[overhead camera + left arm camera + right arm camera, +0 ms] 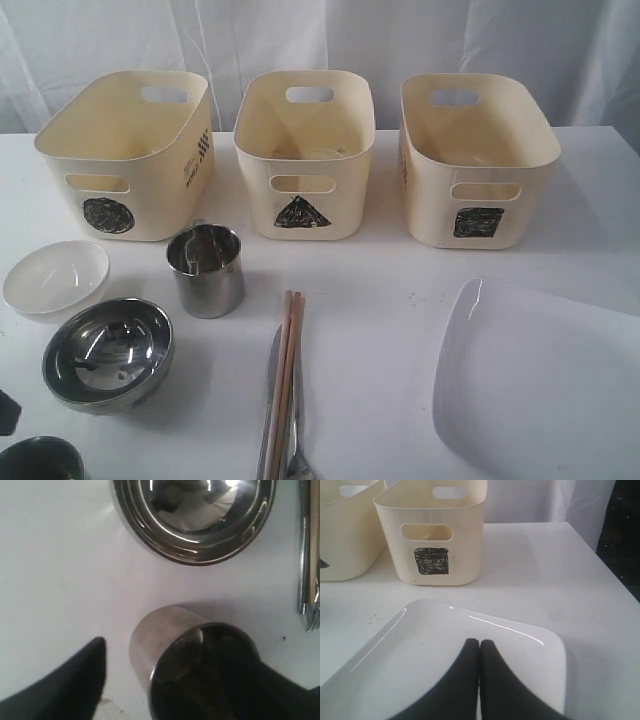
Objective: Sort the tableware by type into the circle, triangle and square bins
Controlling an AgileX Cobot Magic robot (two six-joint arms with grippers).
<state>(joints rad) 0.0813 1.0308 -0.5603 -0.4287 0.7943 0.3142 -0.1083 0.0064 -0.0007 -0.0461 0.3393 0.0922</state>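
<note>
Triangle bin (258, 205), contents hard to tell

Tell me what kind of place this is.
Likely a staged lab bench, not a kitchen: a white table, a white curtain backdrop, and the scribble-marked circle bin, triangle bin and square bin.

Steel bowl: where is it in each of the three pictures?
Exterior view: bowl at lower left, just below the white dish.
Left wrist view: bowl, partly cut off, beyond the mug.
Right wrist view: not in it.
Shared landmark: the cutlery beside the bowl, in the exterior and left wrist views.
</note>
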